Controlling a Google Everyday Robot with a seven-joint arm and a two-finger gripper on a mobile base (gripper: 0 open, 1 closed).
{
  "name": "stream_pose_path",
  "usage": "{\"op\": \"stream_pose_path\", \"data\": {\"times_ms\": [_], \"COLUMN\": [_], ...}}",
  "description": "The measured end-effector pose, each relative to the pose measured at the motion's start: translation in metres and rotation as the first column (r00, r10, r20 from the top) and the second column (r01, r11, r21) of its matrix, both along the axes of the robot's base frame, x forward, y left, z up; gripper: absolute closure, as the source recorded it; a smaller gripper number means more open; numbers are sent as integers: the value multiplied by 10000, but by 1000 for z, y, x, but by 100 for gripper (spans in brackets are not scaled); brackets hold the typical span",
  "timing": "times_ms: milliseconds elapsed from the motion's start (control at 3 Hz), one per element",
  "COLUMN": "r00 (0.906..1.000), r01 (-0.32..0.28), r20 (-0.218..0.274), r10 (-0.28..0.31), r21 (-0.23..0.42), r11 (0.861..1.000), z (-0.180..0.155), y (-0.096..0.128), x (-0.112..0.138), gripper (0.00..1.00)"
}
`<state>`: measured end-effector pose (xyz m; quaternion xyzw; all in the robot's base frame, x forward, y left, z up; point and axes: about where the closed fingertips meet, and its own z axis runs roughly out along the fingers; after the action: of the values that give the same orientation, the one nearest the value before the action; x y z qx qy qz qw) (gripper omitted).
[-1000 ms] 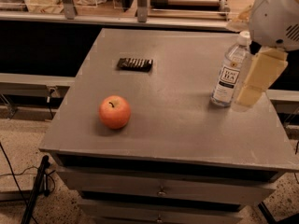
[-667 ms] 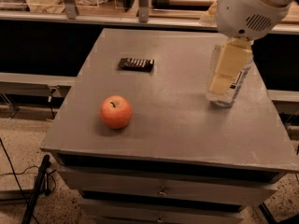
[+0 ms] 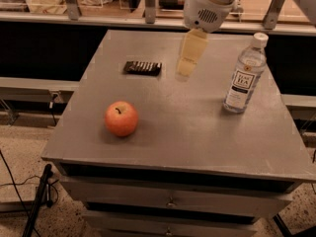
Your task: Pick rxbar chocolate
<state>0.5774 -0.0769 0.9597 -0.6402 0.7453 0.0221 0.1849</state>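
The rxbar chocolate [image 3: 142, 67] lies flat on the grey table [image 3: 197, 132], toward its far left; it is a small dark bar with pale stripes. My gripper [image 3: 186, 69] hangs from the white arm [image 3: 210, 4] over the far middle of the table, a short way right of the bar and above the surface. It touches nothing.
A red-orange apple [image 3: 121, 118] sits at the front left of the table. A clear bottle with a white cap [image 3: 245, 74] stands upright at the right. Drawers are under the table top. A shelf with bags runs along the back.
My arm and gripper have swung left, from in front of the bottle to the far middle of the table, closer to the bar. The bottle now shows in full.
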Motion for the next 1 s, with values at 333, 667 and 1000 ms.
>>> {"op": "stream_pose_path", "data": {"times_ms": [333, 667, 1000], "r00": [9897, 9775, 9762], "r01": [1382, 2103, 2163], "r20": [-462, -495, -296], "r10": [-1352, -2052, -2146], "r21": [702, 1411, 1936], "r11": [9879, 9674, 9570], "z": [-23, -33, -42], "y": [3, 12, 31], "x": [50, 77, 93], "gripper": [0, 0, 0]}}
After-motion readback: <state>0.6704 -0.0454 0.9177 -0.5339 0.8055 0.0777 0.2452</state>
